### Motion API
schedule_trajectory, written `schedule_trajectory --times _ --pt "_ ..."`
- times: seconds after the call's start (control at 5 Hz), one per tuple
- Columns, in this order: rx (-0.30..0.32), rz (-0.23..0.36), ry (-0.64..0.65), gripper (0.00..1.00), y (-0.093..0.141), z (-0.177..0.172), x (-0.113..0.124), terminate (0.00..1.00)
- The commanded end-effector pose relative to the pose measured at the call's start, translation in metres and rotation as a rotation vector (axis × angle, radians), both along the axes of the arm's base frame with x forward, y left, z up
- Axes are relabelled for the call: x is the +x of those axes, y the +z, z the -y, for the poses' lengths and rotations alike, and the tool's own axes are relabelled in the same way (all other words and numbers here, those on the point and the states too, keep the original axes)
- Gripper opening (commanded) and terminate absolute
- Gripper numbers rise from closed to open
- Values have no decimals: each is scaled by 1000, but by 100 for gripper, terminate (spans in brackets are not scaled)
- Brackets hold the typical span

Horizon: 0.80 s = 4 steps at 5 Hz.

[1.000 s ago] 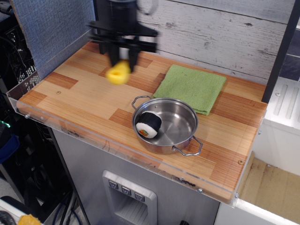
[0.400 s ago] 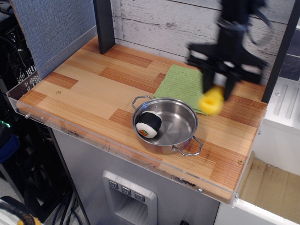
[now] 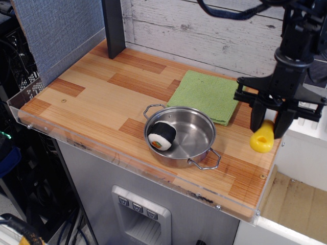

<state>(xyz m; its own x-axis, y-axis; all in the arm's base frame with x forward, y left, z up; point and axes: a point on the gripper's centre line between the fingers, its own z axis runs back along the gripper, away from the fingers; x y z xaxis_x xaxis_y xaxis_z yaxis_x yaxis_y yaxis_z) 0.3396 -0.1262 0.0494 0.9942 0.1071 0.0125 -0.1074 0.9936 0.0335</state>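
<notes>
My black gripper [image 3: 269, 122] hangs over the right end of the wooden counter [image 3: 97, 97], shut on a yellow toy piece [image 3: 262, 139] that dangles below its fingers, near the counter's right edge. To its left stands a steel pot [image 3: 196, 133] with two handles, and a black-and-white sushi roll toy [image 3: 162, 135] lies inside it. A green cloth [image 3: 207, 95] is spread flat behind the pot.
A grey plank wall [image 3: 204, 30] runs along the back and a blue panel [image 3: 56, 30] closes the left side. A dark post [image 3: 113, 28] stands at the back left. A clear acrylic lip [image 3: 102, 150] lines the front edge. A white surface [image 3: 306, 115] lies right of the counter.
The gripper carried the yellow piece from the back left of the counter across to the right end and lower, past the green cloth. The pot, sushi toy and cloth stayed put.
</notes>
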Motion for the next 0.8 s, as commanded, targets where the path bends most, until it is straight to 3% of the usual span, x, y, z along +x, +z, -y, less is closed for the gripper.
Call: schedule_trajectory --times 0.0,0.6 --pt "-26 -26 -81 0 9 -31 12 0" --pt "-50 -74 -91 0 -26 -20 16 0"
